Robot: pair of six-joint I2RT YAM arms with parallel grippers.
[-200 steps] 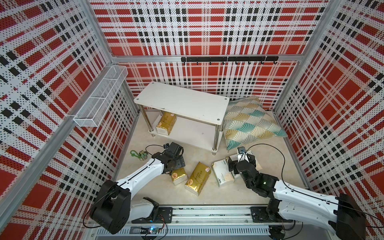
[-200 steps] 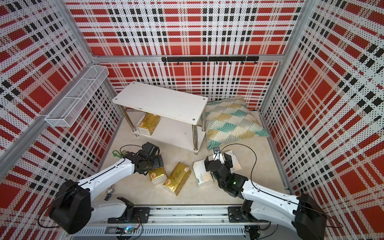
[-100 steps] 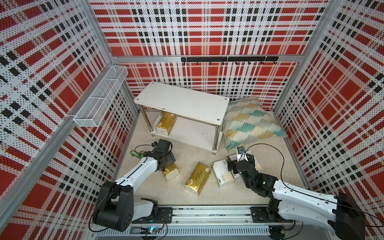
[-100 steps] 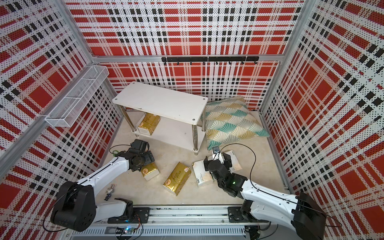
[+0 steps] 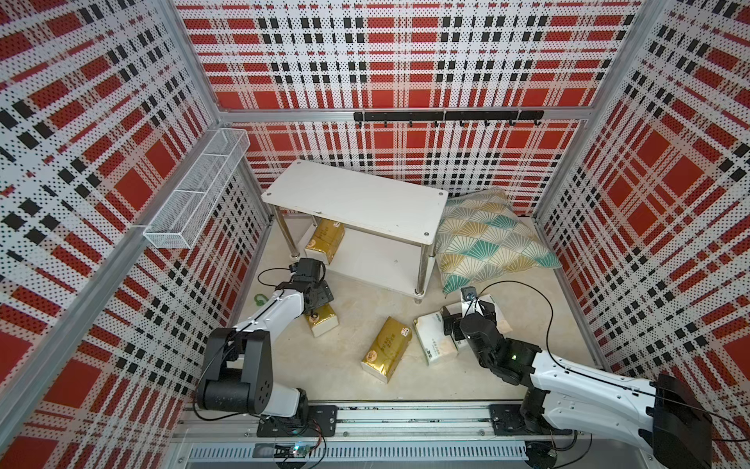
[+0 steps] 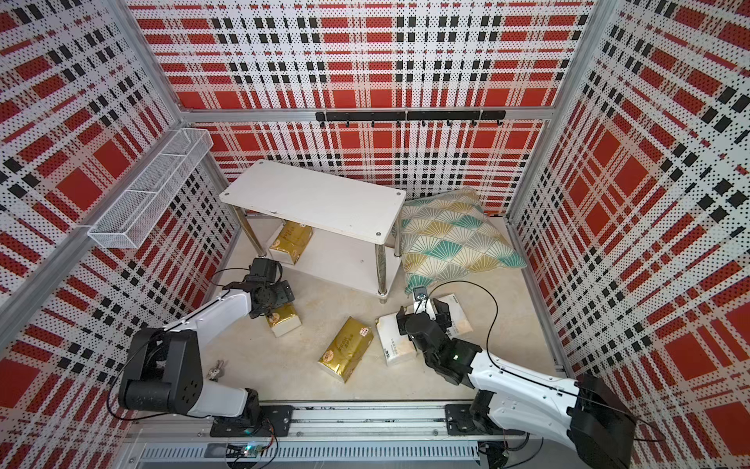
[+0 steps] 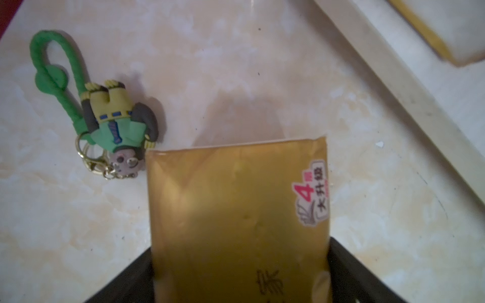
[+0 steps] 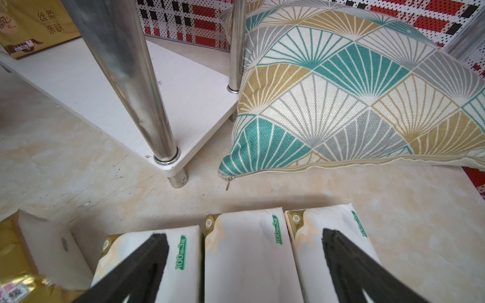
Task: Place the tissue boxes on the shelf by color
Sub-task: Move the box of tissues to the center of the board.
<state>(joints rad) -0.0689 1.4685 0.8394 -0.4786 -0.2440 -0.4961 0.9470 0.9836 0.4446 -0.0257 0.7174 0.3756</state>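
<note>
Left end effector (image 7: 241, 246): clamped on a gold tissue pack (image 5: 324, 321), just in front of the shelf (image 5: 357, 199), at its left end.
Right end effector (image 8: 244, 234): jaws spread wide over three white tissue packs (image 8: 246, 262), on the floor near the shelf's front right leg.
Second gold pack (image 5: 324, 239): on the shelf's lower tier.
Third gold pack (image 5: 387, 349): on the floor in front of the shelf.

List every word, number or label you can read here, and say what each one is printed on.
"4" and "大升级": held gold pack.
"丝柔", "亲肤", "M": shelved gold pack, on the lower board of the shelf.
"100" and "3", in green: each of the three white packs.
Small print beside these, and all print in both top views: too small or blurred to read.
</note>
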